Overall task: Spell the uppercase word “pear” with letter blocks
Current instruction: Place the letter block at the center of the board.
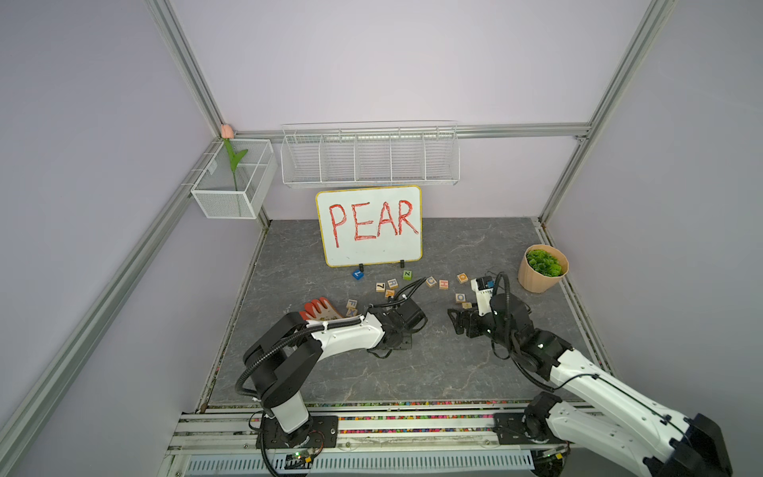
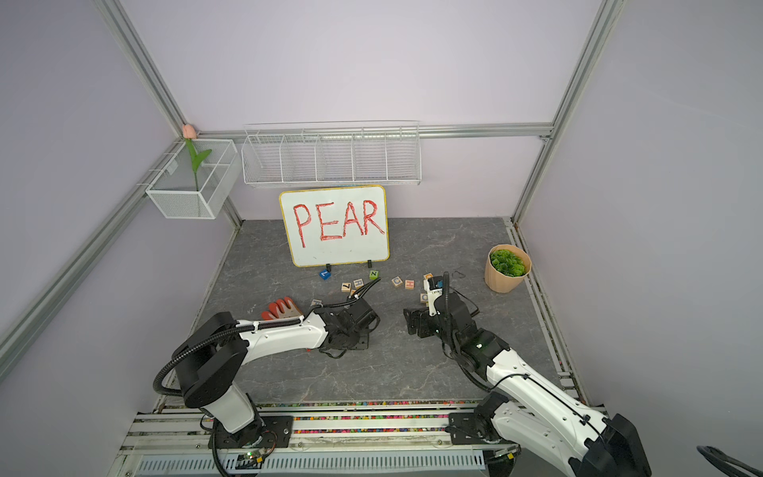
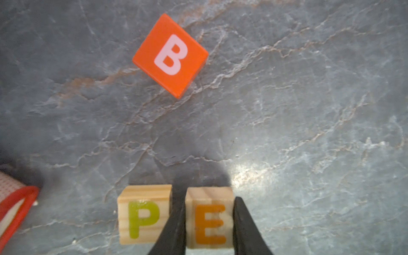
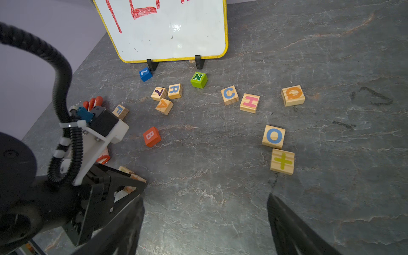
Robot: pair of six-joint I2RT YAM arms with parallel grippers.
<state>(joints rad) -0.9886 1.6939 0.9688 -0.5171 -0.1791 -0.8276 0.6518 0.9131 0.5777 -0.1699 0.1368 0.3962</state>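
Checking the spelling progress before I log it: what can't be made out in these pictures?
P block and E block: hidden under the left arm in both top views.
Glove: cut off by the left wrist view's edge.
Whiteboard word: cut by the right wrist view's edge.

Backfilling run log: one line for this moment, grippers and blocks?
left gripper: shut on E block | right gripper: open, empty | P block: beside E | A block, R block: unplaced
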